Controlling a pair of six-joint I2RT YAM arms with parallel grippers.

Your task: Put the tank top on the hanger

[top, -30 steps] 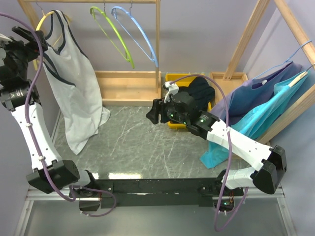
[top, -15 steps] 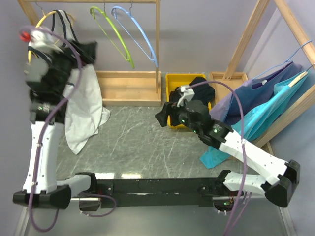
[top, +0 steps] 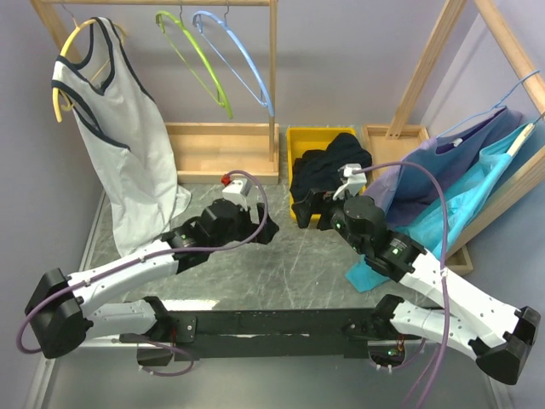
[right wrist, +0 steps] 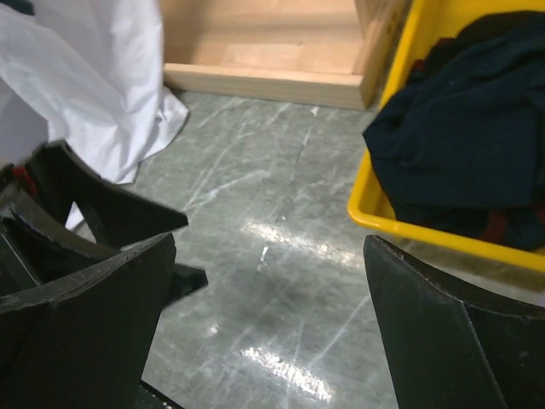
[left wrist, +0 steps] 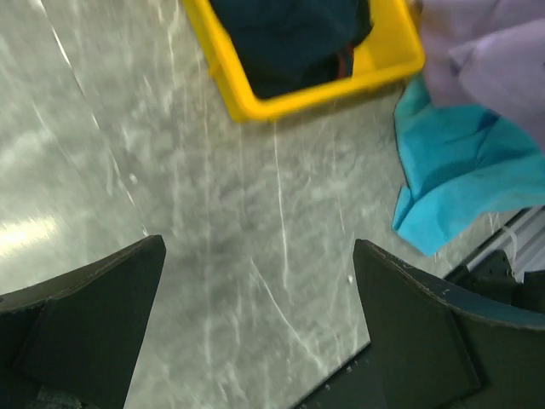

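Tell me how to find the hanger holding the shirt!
Find the wooden rack at the back left. Of three hangers on its rail, the yellow hanger is leftmost. Only it carries the white tank top; the lime-green hanger and light-blue hanger are bare.

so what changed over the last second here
The left gripper swung from the tank top up on the rack down to low over the table, open and empty. The right gripper drew back rightward, to the yellow bin, open. The tank top hangs on the yellow hanger as before; the green hanger, the blue hanger and the dark garment stayed put.
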